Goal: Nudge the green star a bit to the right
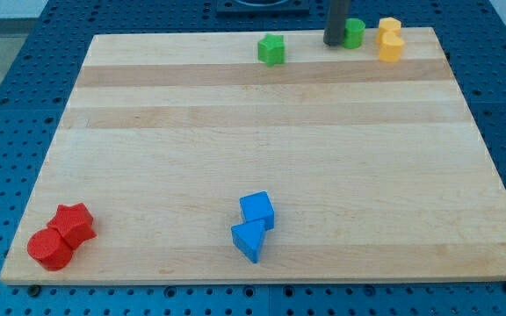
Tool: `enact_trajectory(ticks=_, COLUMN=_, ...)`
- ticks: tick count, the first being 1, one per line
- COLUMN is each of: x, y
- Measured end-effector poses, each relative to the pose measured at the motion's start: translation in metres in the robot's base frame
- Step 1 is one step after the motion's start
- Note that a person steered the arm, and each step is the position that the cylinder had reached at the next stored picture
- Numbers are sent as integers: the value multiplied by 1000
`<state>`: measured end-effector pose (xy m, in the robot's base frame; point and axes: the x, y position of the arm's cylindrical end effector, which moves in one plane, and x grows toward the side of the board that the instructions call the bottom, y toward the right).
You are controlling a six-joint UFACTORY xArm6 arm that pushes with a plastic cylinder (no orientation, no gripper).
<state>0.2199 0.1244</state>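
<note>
The green star sits flat near the board's top edge, my bare, gripperless tip well to its right.

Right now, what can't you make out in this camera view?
- My tip: touching the green round block or not, unclear; the rod hides that block's left side.
- Rod's upper part: cut off by the view's top.
- Two yellow blocks: shapes too small.
- Green star: points blurred.
</note>
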Motion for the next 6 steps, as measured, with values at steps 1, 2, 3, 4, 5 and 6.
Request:
enact_trajectory(ticks=1, x=0, y=4)
enact_trajectory(ticks=2, x=0, y=7)
enact_trajectory(ticks=3, x=0, y=10)
enact_trajectory(ticks=4, x=0, y=10)
enact_trajectory(ticks=5, x=-7, y=-6)
enact_trajectory(ticks=6, x=-23, y=-51)
